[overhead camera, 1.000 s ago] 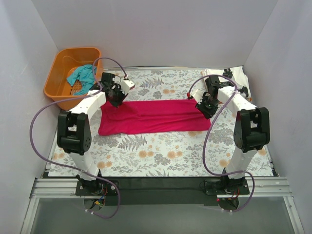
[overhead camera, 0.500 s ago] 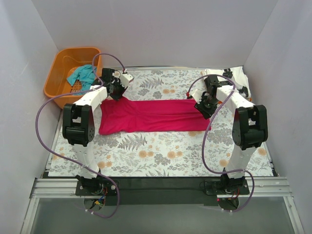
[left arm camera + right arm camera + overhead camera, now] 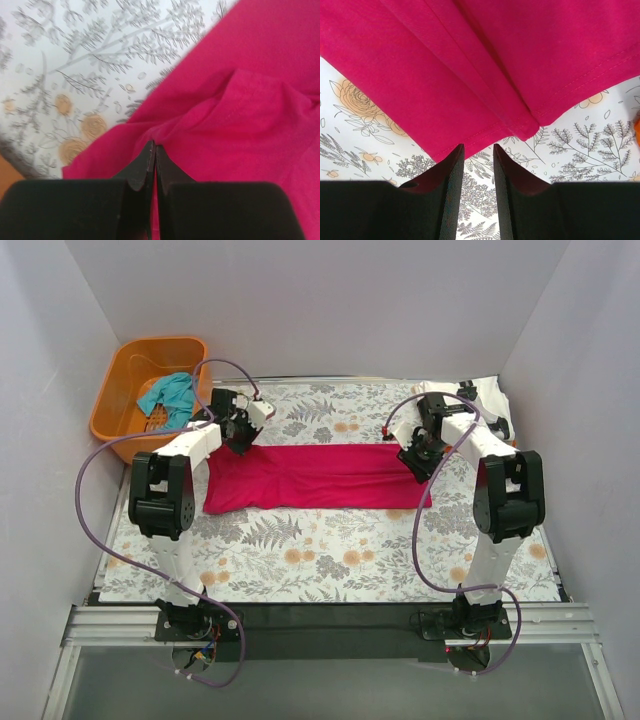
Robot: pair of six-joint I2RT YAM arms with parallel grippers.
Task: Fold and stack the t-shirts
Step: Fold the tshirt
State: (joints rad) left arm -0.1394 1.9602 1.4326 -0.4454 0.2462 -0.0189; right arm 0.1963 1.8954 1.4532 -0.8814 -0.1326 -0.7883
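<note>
Magenta t-shirt (image 3: 320,477) lies as a long folded band across the middle of the floral worktop (image 3: 330,550). My left gripper (image 3: 152,150) is pinched tight on a bunched fold at its far-left corner. Right gripper (image 3: 477,152) sits at the shirt's right end, fingers slightly apart with only worktop showing between them. Teal t-shirt (image 3: 168,392) is in the orange basket (image 3: 110,400) at far left, and the white t-shirt (image 3: 495,392) is in the far right corner.

Lab booth: white walls (image 3: 320,300), mounting rail (image 3: 320,623)
</note>
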